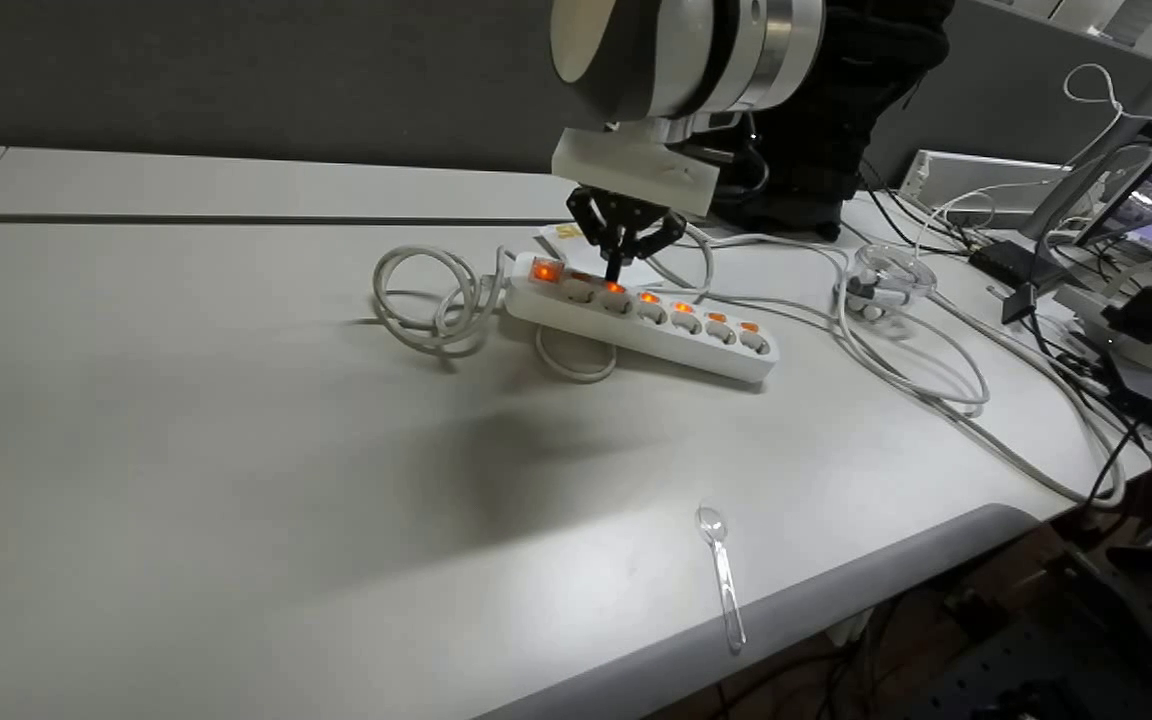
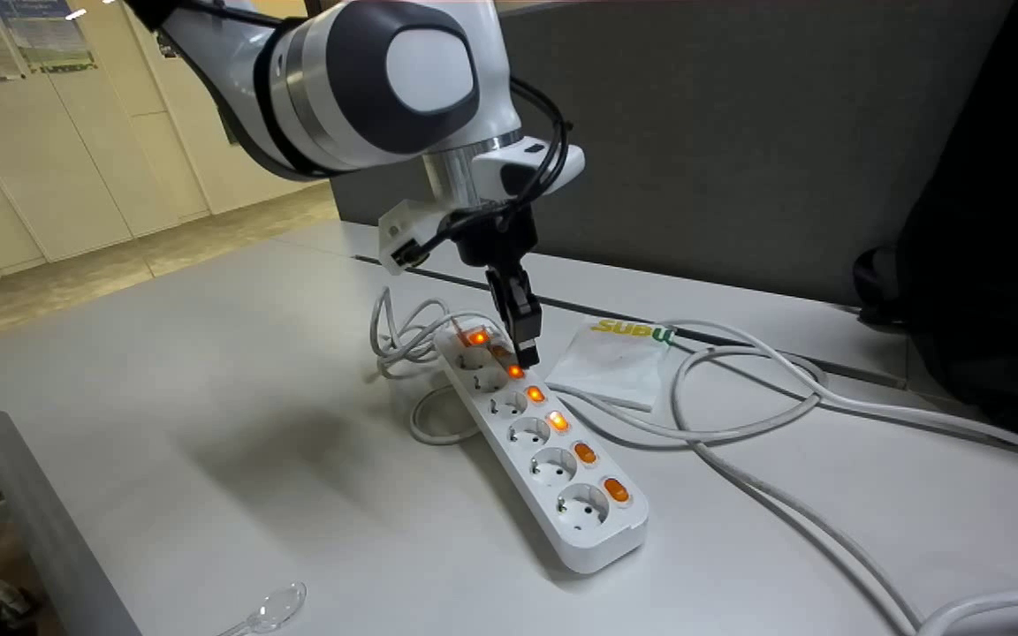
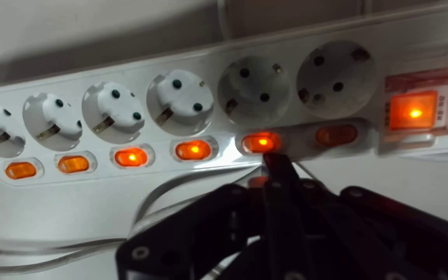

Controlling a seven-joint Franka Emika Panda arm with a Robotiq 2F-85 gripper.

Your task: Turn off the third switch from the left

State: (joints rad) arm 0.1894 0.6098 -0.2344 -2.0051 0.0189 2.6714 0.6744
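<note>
"On the table, what's in that clear plastic container?"

"Pale bits. The gripper, jaws together, is near the glowing fifth small switch from the left on the white strip in the wrist view."

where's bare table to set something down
Bare: tabletop left of the coiled cable in an exterior view; also between power strip and clear spoon. Crowded: the strip's switch side, with loose cables, flat white printed item and gripper.

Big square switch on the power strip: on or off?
On, judging by its light: the big switch glows orange-red in the wrist view and both exterior views.
</note>
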